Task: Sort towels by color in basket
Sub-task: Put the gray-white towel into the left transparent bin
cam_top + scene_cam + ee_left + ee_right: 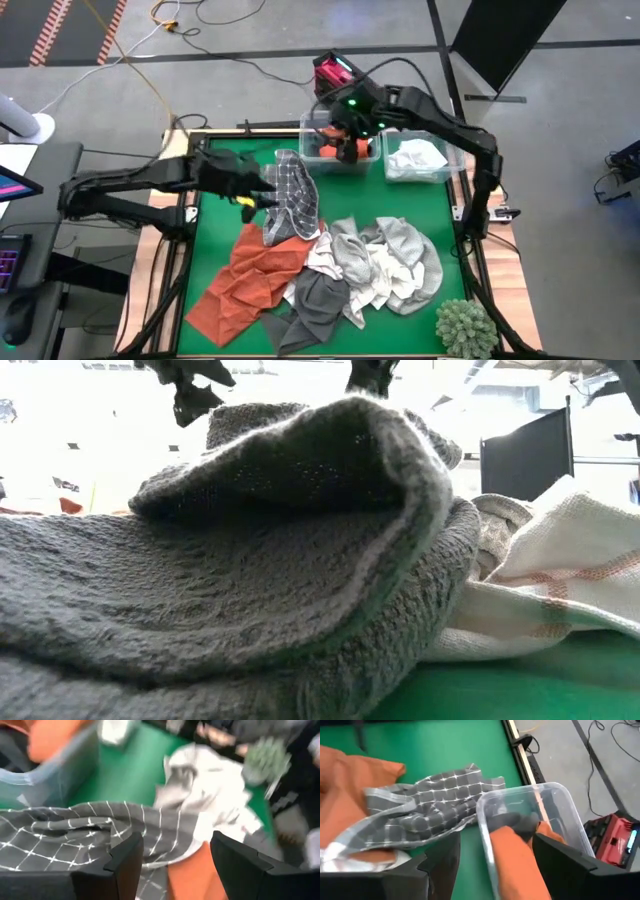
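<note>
High view is showing the right gripper [345, 140] hovering over the left clear bin [312, 158] at the far edge of the green table [220, 225], where a rust-orange towel [330, 150] is lying in the bin below it; in the right wrist view that cloth [517, 857] is showing beyond the spread fingers, so the gripper appears to be open and not holding it. The neighbouring bin [452, 172] is already holding a white towel [417, 157], which suggests one colour per bin. The left gripper [243, 192] is reaching over the checked towel [293, 200], just beside the bins; the left wrist view is showing its fingers [125, 865] standing wide apart with nothing between them, the checked cloth [75, 832] lying beyond. A second rust-orange towel [245, 280], the light grey towels [395, 255] and a dark grey towel [315, 305] are still waiting in a heap nearer the front, with the plant ball [467, 328] at the corner. The low view is about half blocked by dark grey towelling [250, 560], and the orange bin's contents are partly hidden by the gripper.
</note>
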